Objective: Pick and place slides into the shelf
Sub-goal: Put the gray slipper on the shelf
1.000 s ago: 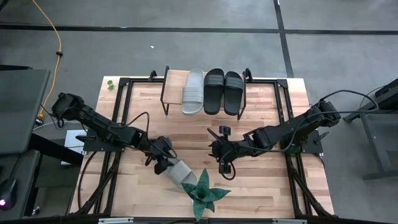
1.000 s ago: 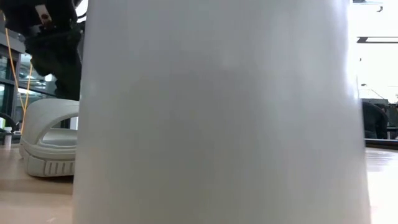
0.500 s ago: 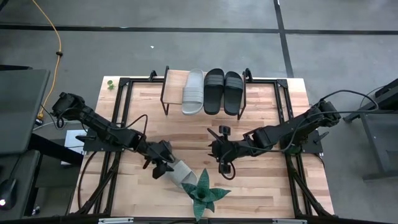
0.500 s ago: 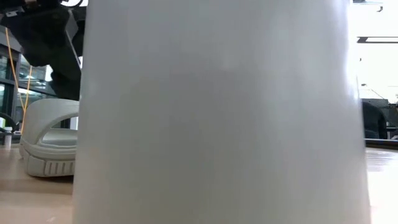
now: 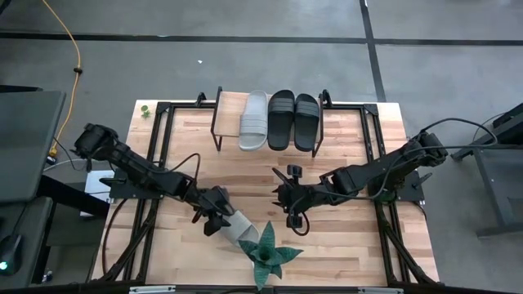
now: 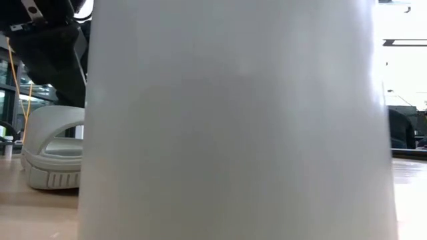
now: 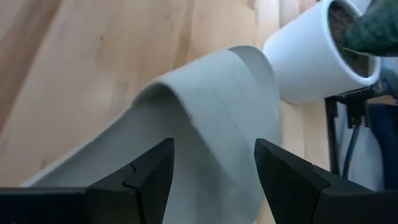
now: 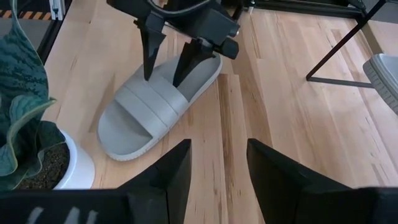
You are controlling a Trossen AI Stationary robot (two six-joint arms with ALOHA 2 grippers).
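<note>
left hand lowered over ribbed (grey-beige) slide.

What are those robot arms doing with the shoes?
They are putting slides onto the shelf. Three slides, one grey and two black, already lie there. The left pincer is open over the last grey slide, which lies on the table by a potted plant. The right pincer waits open mid-table.

Pale grey slide sandal lies under the left gripper, white-potted green plant just beyond; wooden-topped metal shelf far off.
</note>
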